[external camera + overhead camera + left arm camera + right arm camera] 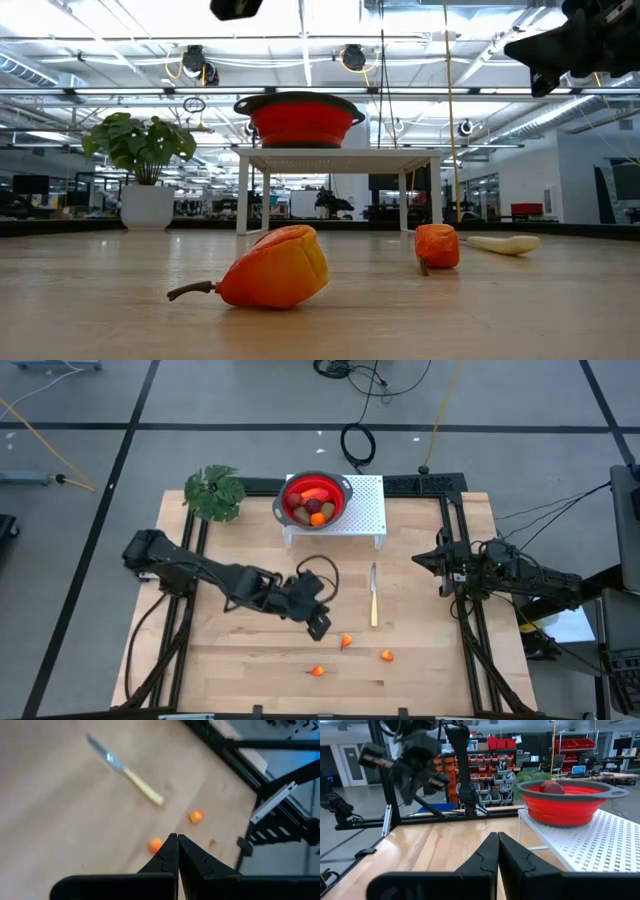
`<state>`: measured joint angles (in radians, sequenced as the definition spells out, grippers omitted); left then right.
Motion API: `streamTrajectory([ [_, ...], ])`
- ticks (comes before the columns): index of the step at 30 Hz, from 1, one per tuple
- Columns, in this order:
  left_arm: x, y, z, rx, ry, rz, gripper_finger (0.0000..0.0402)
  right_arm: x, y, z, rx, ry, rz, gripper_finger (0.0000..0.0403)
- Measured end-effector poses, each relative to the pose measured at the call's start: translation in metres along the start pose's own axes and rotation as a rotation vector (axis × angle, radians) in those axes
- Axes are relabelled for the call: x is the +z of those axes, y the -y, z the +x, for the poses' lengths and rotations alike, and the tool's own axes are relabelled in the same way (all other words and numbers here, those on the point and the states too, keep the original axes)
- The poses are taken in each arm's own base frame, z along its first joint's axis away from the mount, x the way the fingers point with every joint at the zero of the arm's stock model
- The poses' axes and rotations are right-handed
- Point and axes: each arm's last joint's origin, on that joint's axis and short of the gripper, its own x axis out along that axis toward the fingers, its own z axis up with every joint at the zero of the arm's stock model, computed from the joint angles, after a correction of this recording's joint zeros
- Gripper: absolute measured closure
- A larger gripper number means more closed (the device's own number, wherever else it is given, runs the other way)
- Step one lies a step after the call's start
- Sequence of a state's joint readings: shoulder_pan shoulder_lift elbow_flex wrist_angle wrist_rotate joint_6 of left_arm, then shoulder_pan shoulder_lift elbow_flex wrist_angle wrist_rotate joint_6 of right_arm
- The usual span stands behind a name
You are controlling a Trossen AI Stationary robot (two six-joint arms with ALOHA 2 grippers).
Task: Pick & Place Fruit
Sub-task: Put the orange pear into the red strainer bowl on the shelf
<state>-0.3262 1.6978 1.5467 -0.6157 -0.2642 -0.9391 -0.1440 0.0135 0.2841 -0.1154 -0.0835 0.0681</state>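
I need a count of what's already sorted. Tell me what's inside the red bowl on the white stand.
The red bowl holds a few fruits: dark-red, brownish and one orange, seen from above. Anything beneath that top layer is covered, so an exact count cannot be given.

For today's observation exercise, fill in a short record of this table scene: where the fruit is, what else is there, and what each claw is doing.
Fruit in bowl: several pieces in the red bowl on the white stand
Loose fruit: three small orange pieces on the table's near part
Other items: knife, leafy plant
Left claw: shut, empty, above the table near the loose fruit
Right claw: shut, empty, waiting at the right edge
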Motion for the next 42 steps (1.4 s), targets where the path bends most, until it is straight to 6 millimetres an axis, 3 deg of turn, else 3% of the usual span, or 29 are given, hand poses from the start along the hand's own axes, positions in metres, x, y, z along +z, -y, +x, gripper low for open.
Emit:
streamTrajectory([
  [8, -0.039, 0.016, 0.032, -0.011, -0.137, -0.161, 0.0401, -0.002, 0.0, 0.0, 0.0, -0.001, 0.0, 0.0403],
  [16, -0.075, 0.03, 0.06, -0.029, -0.188, -0.177, 0.0401, -0.003, 0.0, 0.0, -0.001, -0.017, 0.001, 0.0403],
  [26, -0.084, 0.056, 0.074, 0.133, -0.309, -0.093, 0.0402, -0.004, 0.0, 0.0, -0.002, -0.026, 0.002, 0.0403],
  [32, -0.085, 0.07, 0.084, 0.144, -0.369, -0.032, 0.0402, -0.004, 0.0, 0.0, -0.001, -0.026, 0.002, 0.0403],
  [42, -0.119, 0.074, 0.105, 0.173, -0.482, 0.005, 0.0402, -0.004, 0.0, 0.0, 0.002, -0.028, 0.002, 0.0403],
])
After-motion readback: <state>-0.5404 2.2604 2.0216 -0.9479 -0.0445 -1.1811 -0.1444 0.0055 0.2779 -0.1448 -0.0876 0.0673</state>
